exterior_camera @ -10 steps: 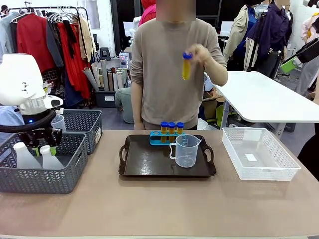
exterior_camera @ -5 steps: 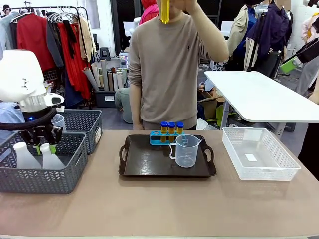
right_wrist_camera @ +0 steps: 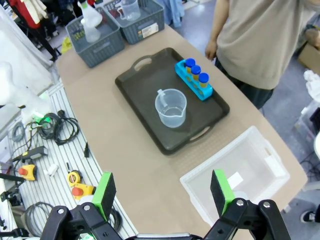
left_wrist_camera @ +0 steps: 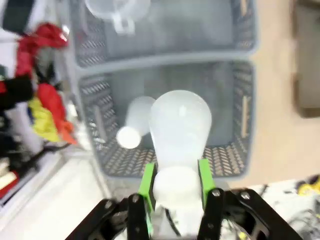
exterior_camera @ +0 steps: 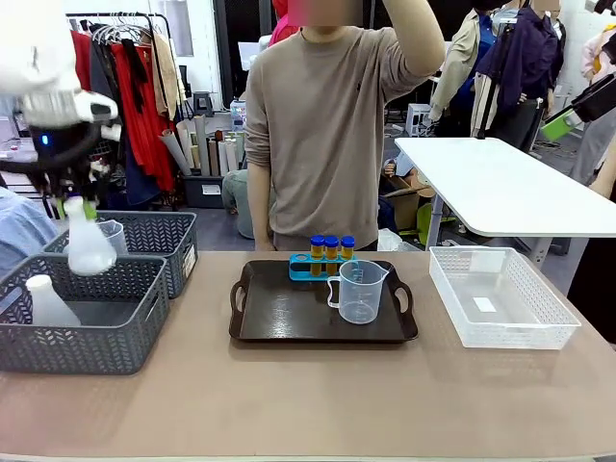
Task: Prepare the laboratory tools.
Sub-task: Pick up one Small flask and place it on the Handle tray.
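My left gripper (exterior_camera: 74, 200) is shut on the neck of a translucent white conical flask (exterior_camera: 89, 247) and holds it in the air above the front grey basket (exterior_camera: 87, 342). In the left wrist view the flask (left_wrist_camera: 179, 127) sits between the green pads (left_wrist_camera: 147, 182), with a second flask (left_wrist_camera: 134, 125) standing in the basket below. That second flask (exterior_camera: 44, 301) stands in the basket's left part. On the dark tray (exterior_camera: 279, 313) stand a clear beaker (exterior_camera: 358, 292) and a blue rack (exterior_camera: 306, 267) with three blue-capped yellow tubes (exterior_camera: 331, 246). My right gripper (right_wrist_camera: 163, 192) is open high above the table.
A second grey basket (exterior_camera: 166, 241) behind the first holds another clear beaker (exterior_camera: 113, 234). A white mesh basket (exterior_camera: 500, 294) stands at the right of the tray. The person stands at the far edge with one arm raised, the hand above the picture's top.
My left gripper has risen out of the front grey basket with one flask in it. The person's hand with a yellow tube has gone up out of the picture.
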